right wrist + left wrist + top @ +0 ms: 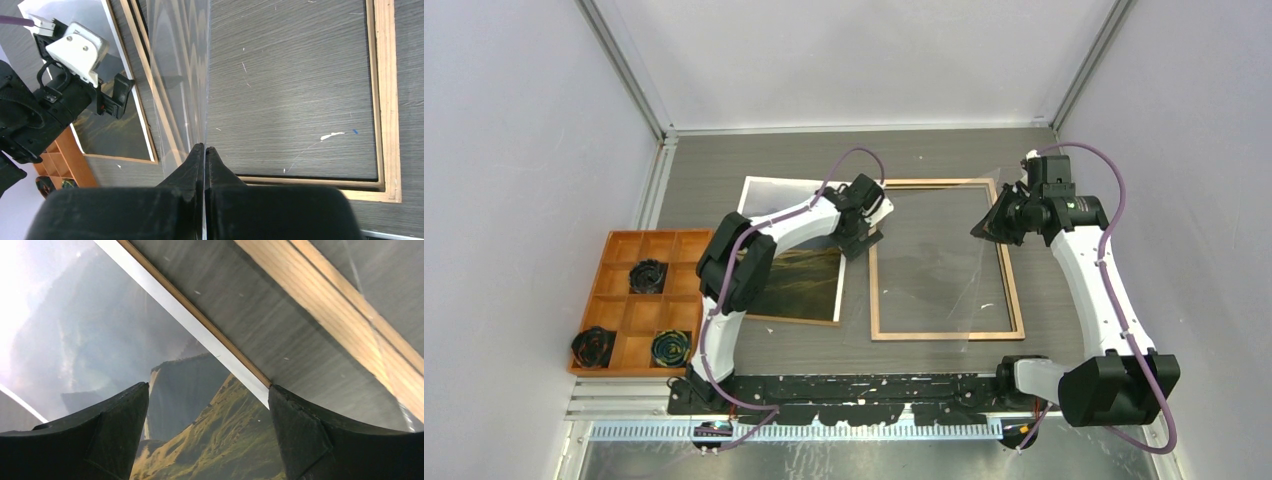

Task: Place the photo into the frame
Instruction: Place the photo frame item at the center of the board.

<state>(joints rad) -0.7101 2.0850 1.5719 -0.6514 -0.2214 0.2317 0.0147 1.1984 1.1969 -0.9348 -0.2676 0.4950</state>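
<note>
The photo [799, 285], a dark mountain print with a white border, lies flat left of centre on a brown backing board [789, 321]. The frame [944, 335] lies wood side up at centre right. My left gripper [864, 243] is open and empty, low over the photo's right edge. In the left wrist view the photo [125, 350] fills the space between the fingers [110, 430], and the frame rail [350, 315] runs at upper right. My right gripper [205, 148] is shut on the edge of a clear pane [185, 75]. It holds the pane tilted over the frame [387, 100].
An orange compartment tray [629, 315] with three black round parts stands at the left. Walls and metal rails close the table at the back and sides. The arm bases sit on a black bar at the near edge.
</note>
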